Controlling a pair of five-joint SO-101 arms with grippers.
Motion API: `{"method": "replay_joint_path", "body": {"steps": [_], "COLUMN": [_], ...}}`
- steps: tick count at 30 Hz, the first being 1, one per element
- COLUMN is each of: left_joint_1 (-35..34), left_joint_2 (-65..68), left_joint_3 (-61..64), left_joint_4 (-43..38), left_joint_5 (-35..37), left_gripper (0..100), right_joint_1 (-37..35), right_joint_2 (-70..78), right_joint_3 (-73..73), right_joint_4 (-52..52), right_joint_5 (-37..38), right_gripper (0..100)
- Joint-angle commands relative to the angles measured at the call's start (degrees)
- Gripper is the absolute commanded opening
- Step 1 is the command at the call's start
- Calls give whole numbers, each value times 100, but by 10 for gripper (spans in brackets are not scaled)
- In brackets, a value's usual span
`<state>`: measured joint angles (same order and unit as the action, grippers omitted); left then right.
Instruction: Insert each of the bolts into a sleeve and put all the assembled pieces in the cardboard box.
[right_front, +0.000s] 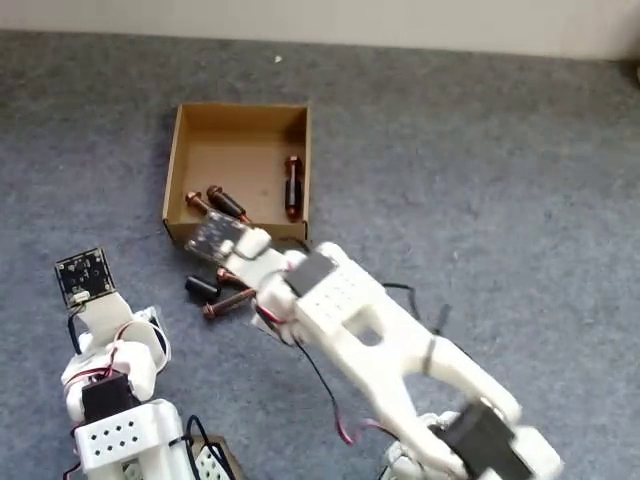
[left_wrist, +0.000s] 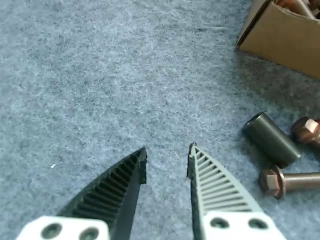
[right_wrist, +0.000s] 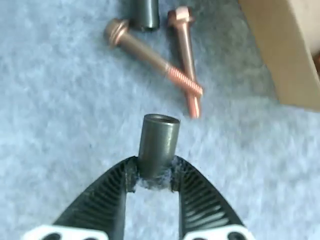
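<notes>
**A:** While the right jaws are pinching the sleeve by its rear end only, what are you minding most?

**B:** I am minding the hold. The jaws are gripping just the last bit of it, so I am judging that it can swing if the mouth is pushed sideways. I am keeping the open mouth pointing at the threads, and I am pushing along the axis only.

**A:** Which bolt are you choosing?

**B:** The slanted bolt and the straight bolt are lying crossed on the desk, with threaded ends touching, just ahead of the sleeve. Pushing there is risking to roll both. I am thinking the left arm should be helping.

**A:** Where are the left jaws?

**B:** They are spread and holding nothing, hanging over bare desk near the loose sleeve and the bolts. I am planning to let them take one bolt by the head, so that the thread is standing free.

**A:** And the cardboard box?

**B:** It is standing just beside the bolts, with at least one assembled piece lying inside. The sleeve is not going there before it is getting its bolt.
</notes>
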<state>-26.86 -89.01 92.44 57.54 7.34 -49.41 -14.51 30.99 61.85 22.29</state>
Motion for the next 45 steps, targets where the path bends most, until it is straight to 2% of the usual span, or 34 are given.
{"method": "replay_joint_path", "body": {"steps": [1, 7, 12, 13, 18, 20, 23, 26, 32, 39, 42, 45], "left_joint_1": [374, 980, 1560, 1675, 2141, 2404, 2835, 3310, 3890, 3899, 3881, 3864], "left_joint_2": [-40, -40, -40, -31, 13, 31, 40, 224, 2123, 4769, 5675, 6431], "left_joint_3": [-171, -163, -215, -277, -1121, -1692, -2431, -2809, -3538, -4725, -5033, -5138], "left_joint_4": [-88, -79, -70, -62, 519, 967, 1442, 1547, 1512, 1512, 1424, 976], "left_joint_5": [-44, -44, -44, -35, 1029, 1204, 1556, 1881, 2541, 3604, 3877, 4193], "left_gripper": [157, 151, 0, 11, 6, 7, 8, 8, 18, 251, 262, 262], "right_joint_1": [171, 1051, 1833, 1974, 2686, 2879, 2967, 2967, 2976, 2976, 2976, 2976], "right_joint_2": [-1534, -2888, -3732, -3864, -4268, -4330, -4330, -4330, -4312, -4312, -4312, -4312], "right_joint_3": [857, 1815, 2519, 2677, 3354, 3521, 3582, 3609, 3688, 3688, 3688, 3697], "right_joint_4": [48, 22, -602, -760, -1437, -1622, -1701, -1719, -1851, -1851, -1851, -1851], "right_joint_5": [-132, -782, -1345, -1415, -1644, -1741, -1793, -1793, -1793, -1793, -1793, -1793], "right_gripper": [6, 6, 6, 6, 6, 6, 6, 6, 6, 6, 6, 6]}}
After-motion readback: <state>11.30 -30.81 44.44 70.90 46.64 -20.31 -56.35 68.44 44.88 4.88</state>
